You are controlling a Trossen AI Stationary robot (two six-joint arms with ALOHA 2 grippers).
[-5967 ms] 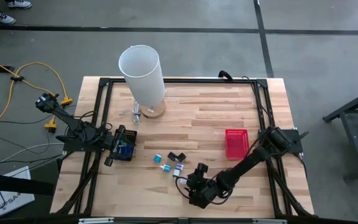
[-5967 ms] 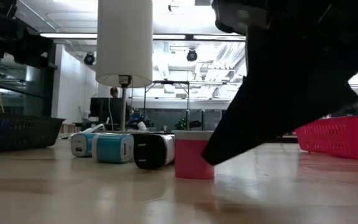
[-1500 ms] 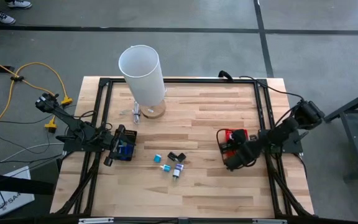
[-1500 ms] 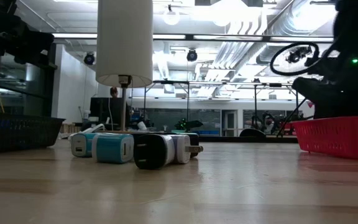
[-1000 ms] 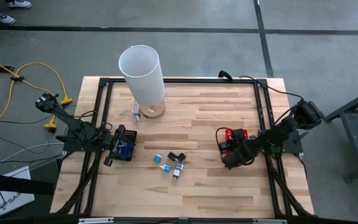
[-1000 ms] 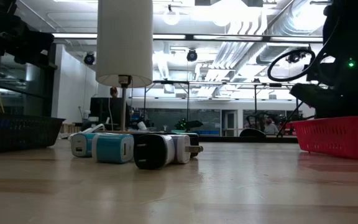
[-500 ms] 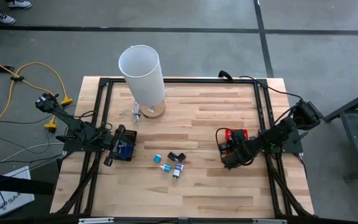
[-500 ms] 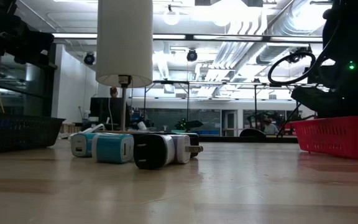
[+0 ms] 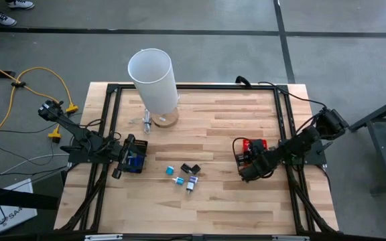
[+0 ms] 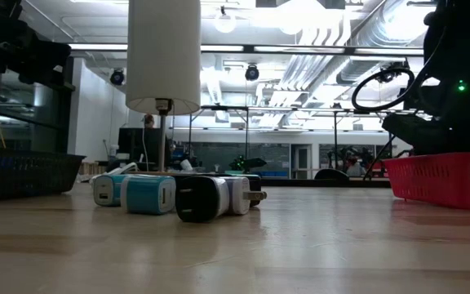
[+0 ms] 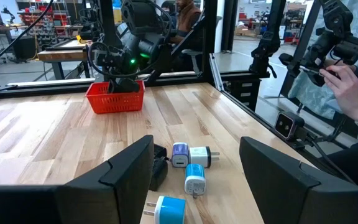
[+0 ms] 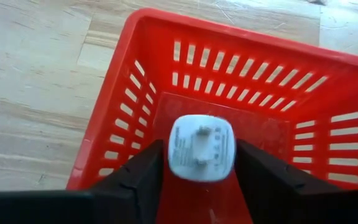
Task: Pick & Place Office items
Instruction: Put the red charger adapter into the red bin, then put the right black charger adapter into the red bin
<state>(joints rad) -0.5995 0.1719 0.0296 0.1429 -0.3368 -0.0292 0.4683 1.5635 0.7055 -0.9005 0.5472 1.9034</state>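
We see the right end effector point(image 12: 194, 163) above the red basket point(image 12: 135, 81), its fingers flanking a white charger point(image 12: 201, 148); whether it's clamped we cannot tell; left end effector point(image 11: 194, 168) apart

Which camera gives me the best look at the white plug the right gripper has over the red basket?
Right wrist view: the white plug sits between the right gripper fingers, above the red basket. In the high, low and left wrist views, the arm hides it.
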